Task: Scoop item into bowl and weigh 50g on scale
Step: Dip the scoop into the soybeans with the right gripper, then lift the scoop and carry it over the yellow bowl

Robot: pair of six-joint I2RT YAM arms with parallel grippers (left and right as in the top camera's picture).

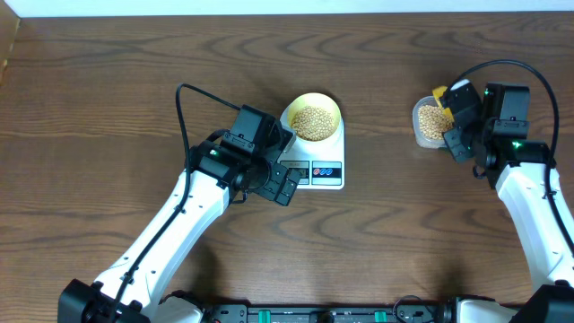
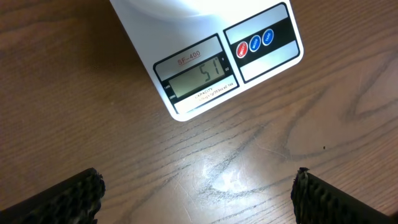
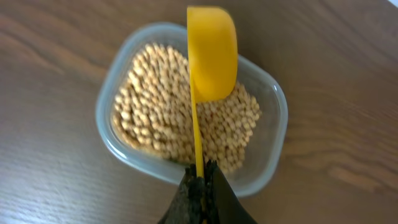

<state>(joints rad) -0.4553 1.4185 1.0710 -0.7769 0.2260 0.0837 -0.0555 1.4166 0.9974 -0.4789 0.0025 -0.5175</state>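
Now we see the pale-yellow bowl (image 1: 334, 106) sitting on the platform of the white scale (image 1: 327, 176), toward its far end, with a heap of tan beans (image 1: 313, 122) filling it. From the left wrist view, the scale's grey display (image 2: 199, 76) reads 51 under a small red label that says SF-400. To the right of it sit the buttons (image 2: 255, 45), one red and two blue, on a black strip.

The left end effector (image 2: 199, 202) hangs just beside the scale's display end, on its left side, over the bare wooden surface (image 1: 108, 90). Its two ribbed black fingers stand wide apart at the lower corners of that view, with nothing between them and no contact with the scale that we can make out.

Well apart, on the right side of the surface, a clear plastic tub (image 3: 106, 118) holds more of the same beans. The right end effector (image 3: 200, 182) is above the tub's near edge, its fingers pressed together on the thin handle of a yellow scoop (image 3: 211, 53). The scoop's cup reaches out over the beans in the tub, toward the far wall, and its handle is seen edge-on. Whether the cup touches the beans below it, or carries any, we cannot tell.
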